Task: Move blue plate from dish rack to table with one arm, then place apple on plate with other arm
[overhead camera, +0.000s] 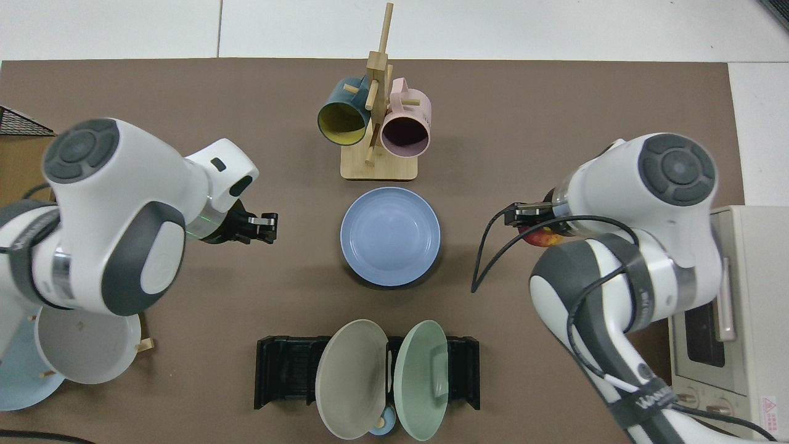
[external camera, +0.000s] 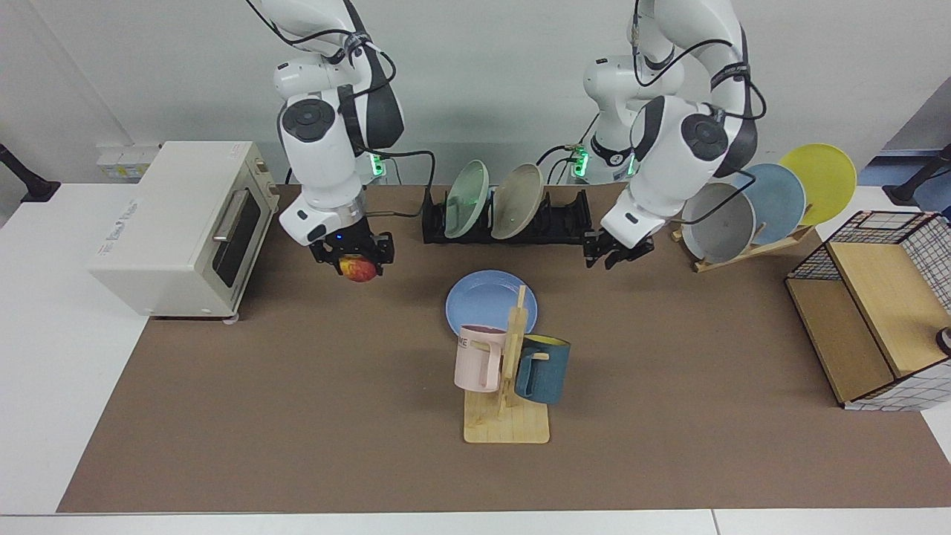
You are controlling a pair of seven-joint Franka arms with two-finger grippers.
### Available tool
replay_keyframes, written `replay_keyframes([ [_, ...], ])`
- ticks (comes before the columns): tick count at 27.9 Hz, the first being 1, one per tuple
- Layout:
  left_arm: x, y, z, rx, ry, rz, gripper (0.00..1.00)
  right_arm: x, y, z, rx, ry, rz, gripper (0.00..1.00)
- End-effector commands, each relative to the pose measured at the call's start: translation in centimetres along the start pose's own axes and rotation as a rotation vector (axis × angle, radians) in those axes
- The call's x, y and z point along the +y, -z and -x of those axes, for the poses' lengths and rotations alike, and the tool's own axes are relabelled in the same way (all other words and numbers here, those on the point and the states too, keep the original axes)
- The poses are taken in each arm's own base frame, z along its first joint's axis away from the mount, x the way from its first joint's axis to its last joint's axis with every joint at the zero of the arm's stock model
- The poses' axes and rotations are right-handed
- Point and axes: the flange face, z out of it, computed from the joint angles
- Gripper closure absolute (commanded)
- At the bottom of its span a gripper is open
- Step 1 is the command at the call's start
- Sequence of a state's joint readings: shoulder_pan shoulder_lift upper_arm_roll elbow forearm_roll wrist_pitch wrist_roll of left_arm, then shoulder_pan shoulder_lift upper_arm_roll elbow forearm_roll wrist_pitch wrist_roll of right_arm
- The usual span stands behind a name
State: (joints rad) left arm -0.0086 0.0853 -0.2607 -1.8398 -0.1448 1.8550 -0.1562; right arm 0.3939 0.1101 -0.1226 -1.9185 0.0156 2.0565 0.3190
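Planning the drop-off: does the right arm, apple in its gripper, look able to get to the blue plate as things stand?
Probably yes. The right gripper holds the apple above bare table beside the blue plate, and the left gripper is off it.
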Motion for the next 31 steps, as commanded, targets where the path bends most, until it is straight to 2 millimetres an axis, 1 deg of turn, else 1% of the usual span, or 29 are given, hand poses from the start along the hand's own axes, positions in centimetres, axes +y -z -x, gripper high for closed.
replay_keyframes([
  [1, -1.1, 5.1, 0.2, -0.016, -0.034, -0.108, 0.58, -4.3, -1.8, -0.3, 0.025, -0.045, -0.016, 1.0],
  [2, -1.3, 6.0, 0.3, -0.019, -0.035, -0.129, 0.53, -5.4, -1.9, -0.2, 0.029, -0.05, -0.018, 1.0],
  [3, -1.4, 6.7, 0.4, -0.018, -0.035, -0.144, 0.46, -6.4, -2.0, -0.1, 0.031, -0.056, -0.021, 1.0],
  [6, -1.9, 8.3, 0.9, -0.006, -0.037, -0.181, 0.38, -8.9, -2.4, -0.3, 0.033, -0.083, -0.018, 1.0],
  [8, -2.1, 9.4, 1.6, 0.006, -0.063, -0.2, 0.25, -10.4, -2.6, -0.2, 0.032, -0.097, -0.018, 1.0],
  [10, -2.2, 10.7, 2.6, 0.008, -0.095, -0.205, 0.2, -12.3, -4.0, 0.5, 0.017, -0.111, 0.001, 1.0],
  [12, -3.2, 12.0, 3.4, 0.01, -0.106, -0.207, 0.14, -13.9, -4.4, 0.2, 0.026, -0.148, -0.002, 1.0],
  [15, -4.4, 14.0, 5.2, 0.022, -0.146, -0.209, 0.01, -16.7, -5.7, -0.2, 0.031, -0.182, 0.001, 1.0],
  [17, -5.0, 14.3, 5.9, 0.018, -0.174, -0.205, 0.0, -18.6, -6.0, -0.6, 0.042, -0.197, -0.006, 1.0],
  [18, -5.0, 14.5, 6.1, 0.02, -0.189, -0.206, 0.0, -19.4, -6.3, -0.9, 0.039, -0.211, -0.012, 1.0],
  [20, -5.3, 14.6, 6.1, 0.021, -0.186, -0.202, 0.0, -20.3, -7.2, -1.2, 0.029, -0.236, -0.031, 1.0],
  [22, -5.5, 14.8, 6.0, 0.026, -0.179, -0.2, 0.0, -21.5, -8.3, -1.1, 0.022, -0.231, -0.035, 1.0],
  [24, -5.2, 15.1, 6.2, 0.033, -0.175, -0.201, 0.0, -22.7, -9.7, -1.0, 0.018, -0.225, -0.026, 1.0],
  [27, -5.6, 15.3, 6.2, 0.037, -0.165, -0.196, 0.0, -23.8, -11.5, -0.7, 0.018, -0.232, -0.02, 1.0],
  [31, -6.0, 15.7, 6.6, 0.028, -0.152, -0.188, 0.0, -24.1, -12.6, -0.5, 0.013, -0.23, -0.018, 1.0],
])
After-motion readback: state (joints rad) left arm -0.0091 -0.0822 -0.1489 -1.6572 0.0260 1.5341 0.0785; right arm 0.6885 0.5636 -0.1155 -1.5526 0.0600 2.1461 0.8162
